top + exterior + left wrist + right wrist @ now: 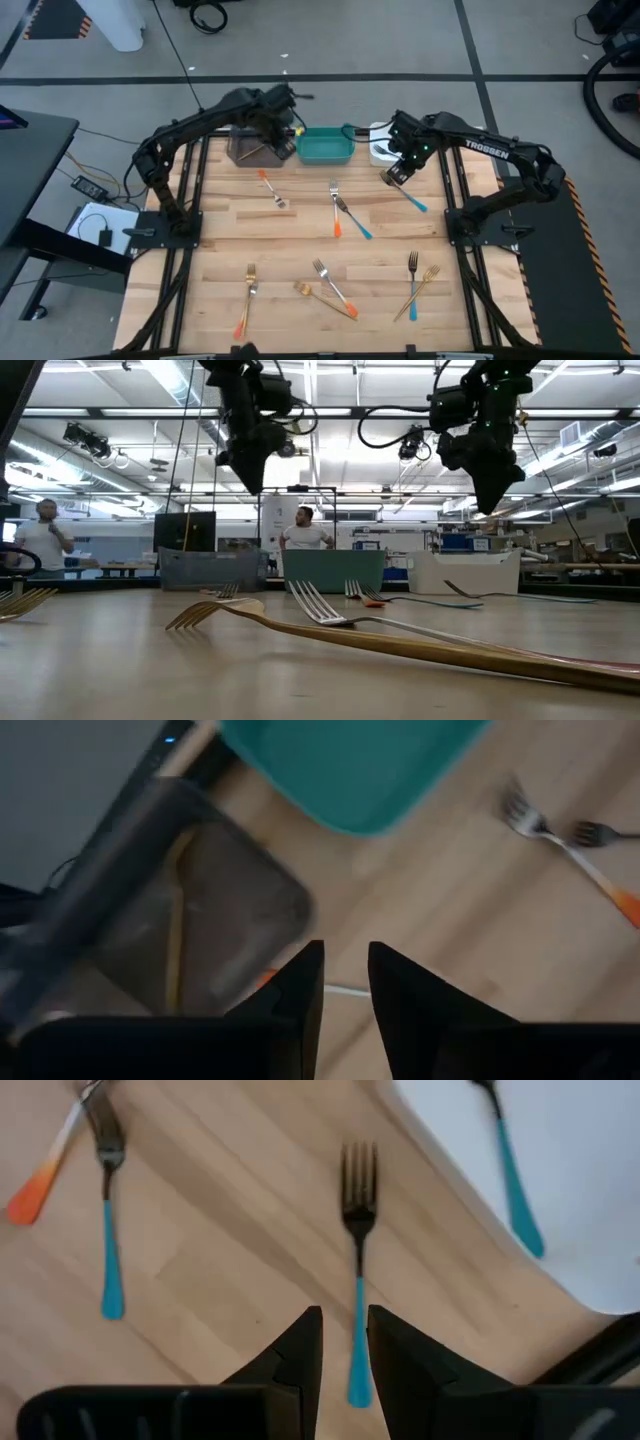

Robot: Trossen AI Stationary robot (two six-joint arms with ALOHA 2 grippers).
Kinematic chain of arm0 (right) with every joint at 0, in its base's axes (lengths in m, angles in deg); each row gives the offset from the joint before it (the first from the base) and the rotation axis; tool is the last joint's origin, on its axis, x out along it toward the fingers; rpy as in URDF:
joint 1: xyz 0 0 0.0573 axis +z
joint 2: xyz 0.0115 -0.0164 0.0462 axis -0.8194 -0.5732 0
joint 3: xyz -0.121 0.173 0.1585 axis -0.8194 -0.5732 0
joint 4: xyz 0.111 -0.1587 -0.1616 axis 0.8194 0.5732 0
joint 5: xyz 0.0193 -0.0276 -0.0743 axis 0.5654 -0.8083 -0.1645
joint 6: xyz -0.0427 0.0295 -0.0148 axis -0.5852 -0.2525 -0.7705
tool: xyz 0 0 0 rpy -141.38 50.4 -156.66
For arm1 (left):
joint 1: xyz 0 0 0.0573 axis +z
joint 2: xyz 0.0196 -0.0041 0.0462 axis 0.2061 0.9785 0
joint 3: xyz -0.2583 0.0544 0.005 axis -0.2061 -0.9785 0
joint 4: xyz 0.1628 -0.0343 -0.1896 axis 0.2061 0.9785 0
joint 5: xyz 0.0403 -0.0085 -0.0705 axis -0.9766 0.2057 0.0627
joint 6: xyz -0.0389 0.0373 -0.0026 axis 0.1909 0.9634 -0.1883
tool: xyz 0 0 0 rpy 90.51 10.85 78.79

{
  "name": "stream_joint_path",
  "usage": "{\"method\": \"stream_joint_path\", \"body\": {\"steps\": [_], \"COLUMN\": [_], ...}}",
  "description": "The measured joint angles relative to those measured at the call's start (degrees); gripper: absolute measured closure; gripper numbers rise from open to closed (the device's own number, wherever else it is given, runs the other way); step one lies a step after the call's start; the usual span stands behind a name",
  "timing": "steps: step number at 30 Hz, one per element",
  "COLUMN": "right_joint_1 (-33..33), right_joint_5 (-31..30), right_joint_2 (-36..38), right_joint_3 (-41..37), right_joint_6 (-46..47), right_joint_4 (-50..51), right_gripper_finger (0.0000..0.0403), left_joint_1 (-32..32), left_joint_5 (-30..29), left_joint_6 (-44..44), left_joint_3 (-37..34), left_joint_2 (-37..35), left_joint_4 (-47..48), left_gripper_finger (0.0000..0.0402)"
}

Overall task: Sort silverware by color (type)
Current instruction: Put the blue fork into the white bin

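While the left gripper [283, 143] hangs above the far edge of the bench [300, 240], between the grey bin [250, 148] and the teal bin [325, 146], we see its fingers [300, 990] parted with nothing between them. In the left wrist view a gold fork [176, 920] lies inside the grey bin. The right gripper [395, 176] hovers just in front of the white bin [380, 146], fingers [300, 1350] spread a little and empty, right over the handle of a blue fork [356, 1280] lying on the wood near the far right part of the bench. A second blue fork [510, 1170] lies inside the white bin.

On the bench we count the rest. An orange fork [272, 188] lies just in front of the grey bin. Near the middle, another orange fork [336, 208] and a blue one [355, 218] touch at their heads. Toward the near edge, a gold fork and a silver fork with an orange handle lie together at the left. A silver fork with an orange handle [335, 290] crosses a gold fork [318, 296] at centre. At the right, a blue fork [413, 282] crosses a gold fork [418, 292]. The teal bin is empty. In the low view, people [304, 530] stand in the room beyond the bench
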Motion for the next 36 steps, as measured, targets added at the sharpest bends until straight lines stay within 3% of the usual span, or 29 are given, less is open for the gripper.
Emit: {"method": "stream_joint_path", "body": {"steps": [8, 12, 19, 25, 29, 32, 36], "right_joint_1": [7.01, 12.02, 22.74, 31.34, 36.53, 39.93, 44.91], "right_joint_5": [3.04, 4.90, 8.28, 4.62, 0.79, -2.13, -3.73], "right_joint_2": [0.11, 0.11, 0.11, 0.09, 0.07, 0.07, 0.04], "right_joint_3": [-2.66, -6.54, -10.12, -10.14, -10.14, -10.14, -10.14], "right_joint_6": [9.38, 18.64, 36.42, 50.65, 52.16, 54.34, 62.27], "right_joint_4": [2.57, 1.91, -4.36, -18.73, -27.66, -27.32, -18.51], "right_gripper_finger": [0.0312, 0.0312, 0.0312, 0.0312, 0.0312, 0.0312, 0.0312], "left_joint_1": [-8.12, -9.75, -12.54, -16.04, -18.35, -20.49, -24.03], "left_joint_5": [-1.49, -2.84, -2.77, -2.60, -2.60, -2.63, -2.61], "left_joint_6": [1.48, 2.60, 4.54, 0.26, -5.30, -9.93, -12.70], "left_joint_3": [-2.23, -4.60, -15.36, -27.88, -33.91, -37.01, -38.74], "left_joint_2": [-0.17, -0.17, -6.98, -17.47, -22.57, -25.14, -26.31], "left_joint_4": [-0.33, -0.37, 0.32, -4.47, -8.93, -12.22, -16.44], "left_gripper_finger": [0.0311, 0.0311, 0.0311, 0.0311, 0.0311, 0.0311, 0.0311]}}
